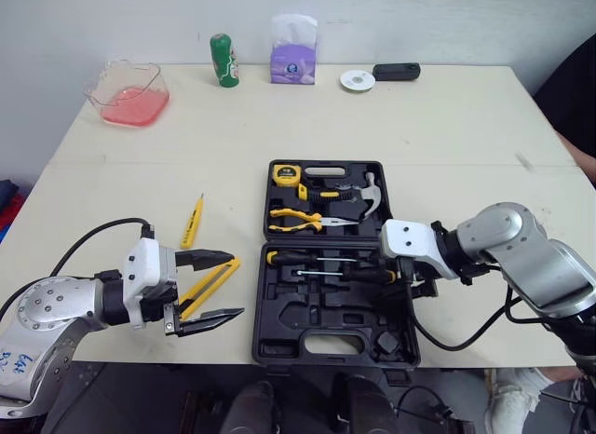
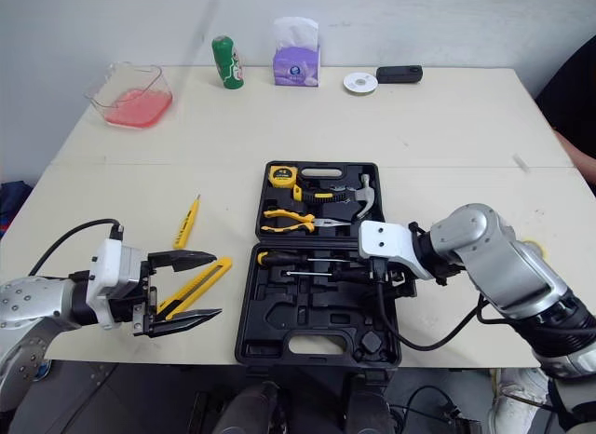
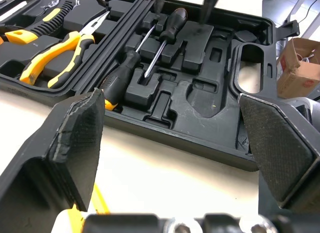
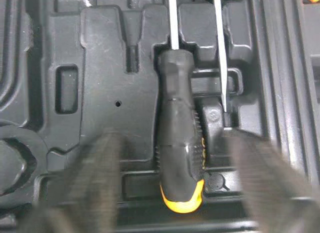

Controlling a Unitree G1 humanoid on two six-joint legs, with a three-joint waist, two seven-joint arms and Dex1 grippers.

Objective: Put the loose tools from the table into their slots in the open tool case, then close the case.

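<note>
Yellow utility knife (image 1: 216, 278) lies on the table (image 1: 447, 136), left of the open tool case (image 1: 279, 332). Left gripper (image 2: 212, 285) hangs wide open over it, empty. Right gripper (image 4: 172, 143) sits over the case, fingers spread either side of a slotted screwdriver (image 4: 180, 183), gripping nothing.

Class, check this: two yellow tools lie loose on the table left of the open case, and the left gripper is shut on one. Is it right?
No: the left gripper is open, straddling the yellow utility knife without clamping it, as the left wrist view shows. The rest holds.
</note>
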